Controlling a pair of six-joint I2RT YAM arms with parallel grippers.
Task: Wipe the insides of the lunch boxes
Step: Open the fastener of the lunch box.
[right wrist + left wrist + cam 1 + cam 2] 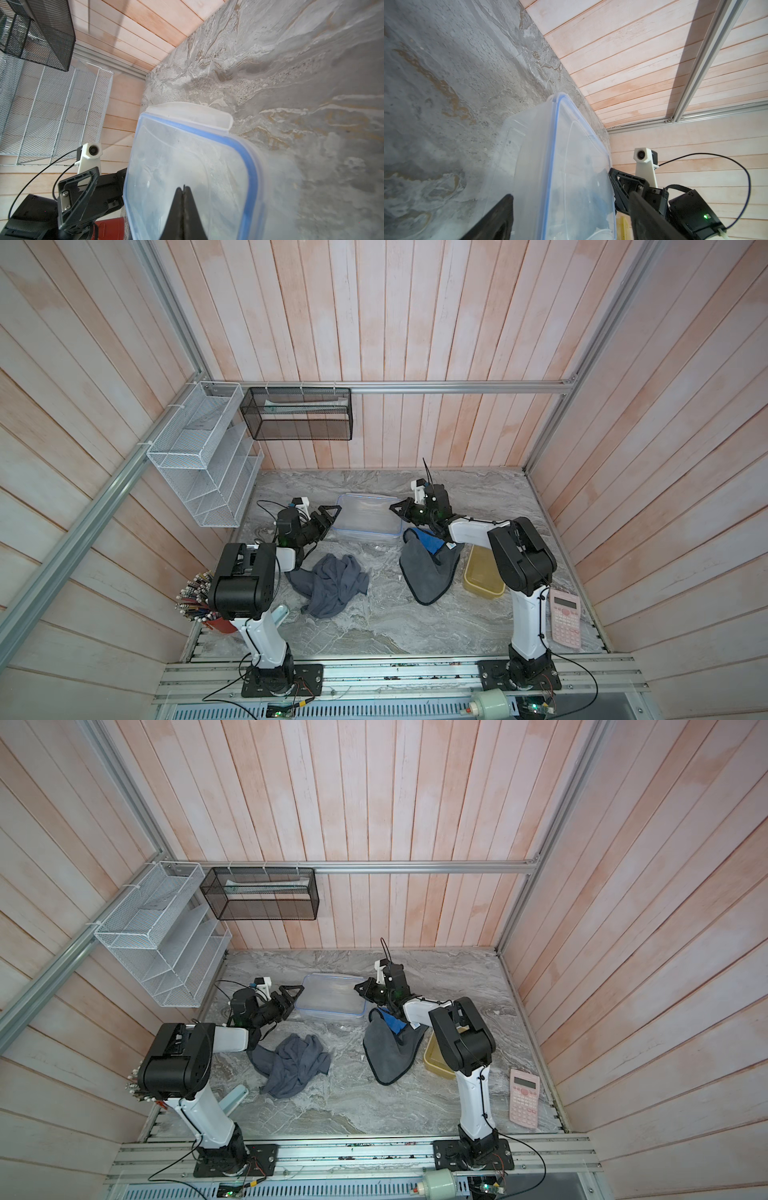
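Note:
The clear lunch box (360,537) stands at the back of the table with a blue-rimmed clear lid (368,512) lying on it. My left gripper (333,516) is open at its left end, fingers (500,216) on either side of the lid's (581,166) end. My right gripper (392,508) is shut at the right end, tips (184,187) over the lid (176,158), nothing seen between them. The amber lunch box (482,578) sits open on the right, partly hidden by my right arm. A crumpled grey cloth (332,585) and a dark grey cloth (428,576) lie in front.
A pink calculator (565,620) lies at the right front. A red cup of pencils (199,603) stands by the left arm's base. A white wire rack (203,456) and a black mesh basket (299,414) hang on the walls at the back left.

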